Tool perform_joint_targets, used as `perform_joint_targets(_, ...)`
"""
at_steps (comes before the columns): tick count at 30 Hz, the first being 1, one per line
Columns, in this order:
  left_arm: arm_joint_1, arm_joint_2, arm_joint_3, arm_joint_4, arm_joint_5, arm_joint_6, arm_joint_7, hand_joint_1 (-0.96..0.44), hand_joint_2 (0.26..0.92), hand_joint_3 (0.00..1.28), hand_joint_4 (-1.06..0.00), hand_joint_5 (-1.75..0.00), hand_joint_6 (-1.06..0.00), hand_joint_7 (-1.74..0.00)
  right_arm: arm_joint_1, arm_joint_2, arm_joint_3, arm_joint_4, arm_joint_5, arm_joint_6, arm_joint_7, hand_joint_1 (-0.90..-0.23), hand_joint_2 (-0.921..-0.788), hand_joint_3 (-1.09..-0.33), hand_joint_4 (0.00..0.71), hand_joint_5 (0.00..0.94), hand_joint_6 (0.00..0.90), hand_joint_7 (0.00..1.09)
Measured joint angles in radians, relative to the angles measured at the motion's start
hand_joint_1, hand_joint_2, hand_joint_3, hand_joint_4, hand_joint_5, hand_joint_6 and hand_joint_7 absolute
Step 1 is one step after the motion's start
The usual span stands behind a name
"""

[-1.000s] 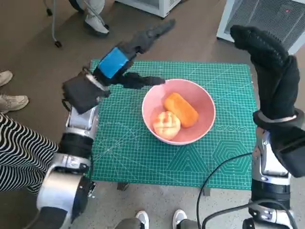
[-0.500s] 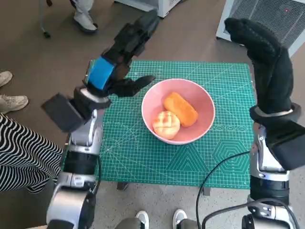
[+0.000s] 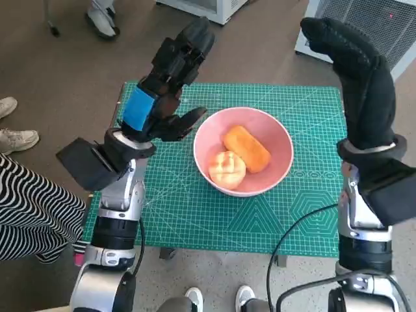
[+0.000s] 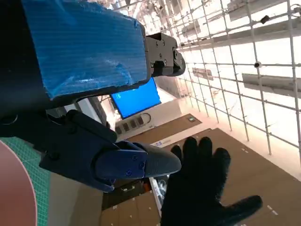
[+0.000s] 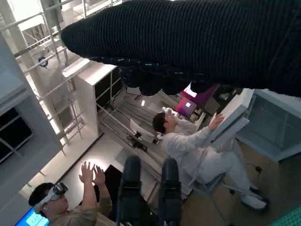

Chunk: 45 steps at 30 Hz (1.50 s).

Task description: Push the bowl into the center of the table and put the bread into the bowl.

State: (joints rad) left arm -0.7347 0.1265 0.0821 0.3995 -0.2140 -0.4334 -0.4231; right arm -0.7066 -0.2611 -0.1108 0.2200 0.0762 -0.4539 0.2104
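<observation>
Left hand (image 3: 170,78) – right hand (image 3: 354,65) – empty, spread

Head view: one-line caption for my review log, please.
Pink bowl holding two bread pieces sits mid-mat; left hand and right hand both raised, empty.

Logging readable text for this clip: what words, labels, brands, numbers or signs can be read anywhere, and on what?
None can be read in any view.
Green cutting mat: printed grid lines and faint shapes, any markings too small to read.
Blue screen in the left wrist view: lit, content blurred.
Pink bowl, blue tape on the left hand, right hand's glove: no lettering visible.
</observation>
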Motion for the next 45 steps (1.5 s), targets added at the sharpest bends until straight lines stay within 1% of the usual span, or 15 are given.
perform_joint_targets(11, 0.0, -0.001, 0.001, 0.055, 0.021, -0.058, 0.004, -0.75, 0.921, 0.46, -0.1, 0.0, 0.0, -0.36, -0.006, -0.002, 0.001, 0.029, 0.004, -0.018, 0.006, -0.753, -0.921, -0.779, 0.156, 0.0, -0.001, 0.53)
perform_joint_targets(21, -0.001, 0.002, -0.003, 0.058, 0.024, -0.069, 0.005, -0.75, 0.921, 0.46, -0.09, 0.0, 0.0, -0.36, -0.006, -0.002, 0.0, 0.029, 0.009, -0.018, 0.011, -0.758, -0.921, -0.778, 0.155, 0.0, -0.001, 0.52)
perform_joint_targets(30, -0.001, 0.004, -0.007, 0.057, 0.02, -0.072, -0.015, -0.75, 0.921, 0.47, -0.07, 0.0, 0.0, -0.3, -0.006, -0.002, 0.0, 0.021, 0.008, -0.017, 0.011, -0.761, -0.921, -0.778, 0.154, 0.0, -0.001, 0.52)
perform_joint_targets(35, -0.001, 0.004, -0.007, 0.056, 0.014, -0.072, -0.023, -0.75, 0.921, 0.47, -0.07, 0.0, 0.0, -0.29, -0.005, -0.002, 0.001, 0.007, 0.008, -0.008, 0.011, -0.771, -0.921, -0.776, 0.154, 0.0, -0.001, 0.52)
perform_joint_targets(45, -0.001, -0.002, -0.004, 0.052, -0.016, -0.064, -0.051, -0.74, 0.921, 0.45, -0.07, 0.0, 0.0, -0.3, -0.003, -0.002, 0.002, -0.019, 0.005, 0.008, 0.011, -0.77, -0.921, -0.781, 0.155, 0.0, -0.001, 0.52)
